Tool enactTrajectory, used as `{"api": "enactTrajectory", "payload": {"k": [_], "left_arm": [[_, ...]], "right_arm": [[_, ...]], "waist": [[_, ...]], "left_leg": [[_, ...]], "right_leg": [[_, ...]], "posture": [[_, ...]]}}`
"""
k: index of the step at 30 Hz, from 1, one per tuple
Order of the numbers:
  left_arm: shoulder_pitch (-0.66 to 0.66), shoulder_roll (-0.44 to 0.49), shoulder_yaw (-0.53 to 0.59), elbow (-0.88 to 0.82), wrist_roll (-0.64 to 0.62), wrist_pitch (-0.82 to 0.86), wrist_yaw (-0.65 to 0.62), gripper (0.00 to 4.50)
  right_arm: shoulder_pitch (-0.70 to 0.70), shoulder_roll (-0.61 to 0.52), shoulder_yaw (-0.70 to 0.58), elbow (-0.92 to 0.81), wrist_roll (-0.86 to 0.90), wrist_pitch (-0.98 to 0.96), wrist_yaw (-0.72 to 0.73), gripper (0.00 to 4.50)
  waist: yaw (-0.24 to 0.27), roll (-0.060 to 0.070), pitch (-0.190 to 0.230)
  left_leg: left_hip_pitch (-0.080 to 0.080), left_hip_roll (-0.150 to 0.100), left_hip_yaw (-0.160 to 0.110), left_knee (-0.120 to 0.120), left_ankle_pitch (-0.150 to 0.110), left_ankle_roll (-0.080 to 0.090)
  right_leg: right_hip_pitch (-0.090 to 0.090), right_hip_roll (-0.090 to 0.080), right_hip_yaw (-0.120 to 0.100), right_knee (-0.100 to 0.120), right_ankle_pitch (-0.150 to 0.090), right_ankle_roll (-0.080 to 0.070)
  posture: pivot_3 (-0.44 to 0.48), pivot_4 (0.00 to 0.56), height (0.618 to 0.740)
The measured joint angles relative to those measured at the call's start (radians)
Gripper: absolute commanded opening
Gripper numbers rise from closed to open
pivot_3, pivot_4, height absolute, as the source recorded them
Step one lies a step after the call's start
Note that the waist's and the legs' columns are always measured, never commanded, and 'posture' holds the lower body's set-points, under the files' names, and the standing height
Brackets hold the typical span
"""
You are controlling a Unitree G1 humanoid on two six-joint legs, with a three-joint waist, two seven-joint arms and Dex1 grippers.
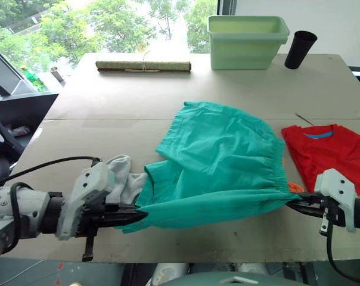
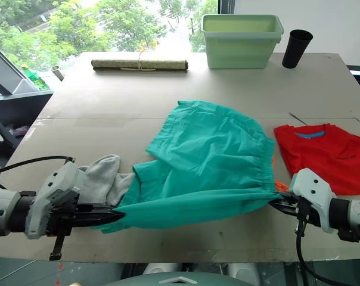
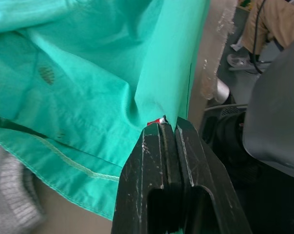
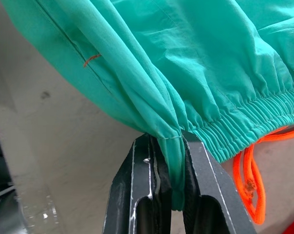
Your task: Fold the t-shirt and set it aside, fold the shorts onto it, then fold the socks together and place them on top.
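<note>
The teal-green shorts [image 1: 219, 158] lie across the middle of the table, their near edge stretched taut between my two grippers. My left gripper [image 1: 138, 213] is shut on the hem corner at the left, and in the left wrist view its fingers [image 3: 159, 146] pinch the teal cloth. At the right, my right gripper [image 1: 294, 204] is shut on the waistband end, beside the orange drawstring [image 4: 249, 178]. The red t-shirt [image 1: 329, 152] lies folded at the table's right edge. The pale grey socks [image 1: 121, 179] lie partly under the shorts' left side.
At the back of the table stand a pale green bin [image 1: 247, 40] and a black cup [image 1: 300, 49], with a rolled mat [image 1: 143, 65] to the left. Both grippers hang near the table's front edge [image 1: 216, 257].
</note>
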Motion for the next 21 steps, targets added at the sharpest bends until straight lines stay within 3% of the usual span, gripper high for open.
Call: {"api": "enactTrajectory", "payload": {"k": [5,8,10,14,15,21], "left_arm": [[-0.135,0.012,-0.063,0.082,-0.022,0.001,-0.009,0.04],[-0.319,0.014,-0.143,0.170,-0.019,-0.019,0.011,0.04],[-0.529,0.001,-0.269,0.276,0.059,-0.096,0.018,0.04],[-0.881,-0.143,-0.542,0.529,0.321,-0.324,0.035,0.04],[-0.987,-0.223,-0.617,0.644,0.411,-0.397,0.050,0.04],[-1.250,-0.461,-0.777,1.048,0.695,-0.698,0.159,0.04]], "right_arm": [[-0.002,0.001,-0.049,-0.011,0.057,0.038,-0.009,0.00],[-0.090,-0.004,-0.082,0.002,0.124,0.099,-0.043,0.00],[-0.163,-0.037,-0.087,0.032,0.167,0.162,-0.069,0.00],[-0.352,-0.100,0.030,0.125,0.161,0.254,-0.152,0.00],[-0.463,-0.093,0.097,0.186,0.144,0.286,-0.203,0.00],[-0.767,-0.087,0.353,0.378,-0.011,0.299,-0.330,0.00]], "waist": [[0.004,-0.001,0.000],[0.005,-0.001,0.001],[0.006,-0.001,0.001],[0.002,-0.002,0.000],[0.002,-0.003,0.000],[-0.011,-0.006,-0.001]], "left_leg": [[0.003,0.000,0.000,0.001,-0.003,0.005],[0.004,0.000,0.000,0.003,-0.003,0.005],[0.004,-0.001,0.000,0.003,-0.001,0.002],[0.002,-0.003,0.000,0.004,0.000,0.001],[0.002,-0.004,0.000,0.005,0.000,0.001],[-0.015,-0.005,0.000,0.008,0.000,0.000]], "right_leg": [[0.001,0.000,0.000,0.004,0.001,-0.002],[0.001,0.000,0.000,0.006,0.003,-0.004],[0.001,0.001,-0.001,0.007,0.003,-0.004],[-0.001,0.001,0.001,0.007,0.003,-0.004],[-0.001,0.002,0.001,0.008,0.003,-0.003],[-0.020,0.001,0.001,0.016,0.003,-0.002]], "posture": [[0.000,0.150,0.740],[0.000,0.150,0.740],[0.000,0.150,0.740],[0.000,0.150,0.740],[0.000,0.150,0.740],[0.000,0.150,0.740]]}}
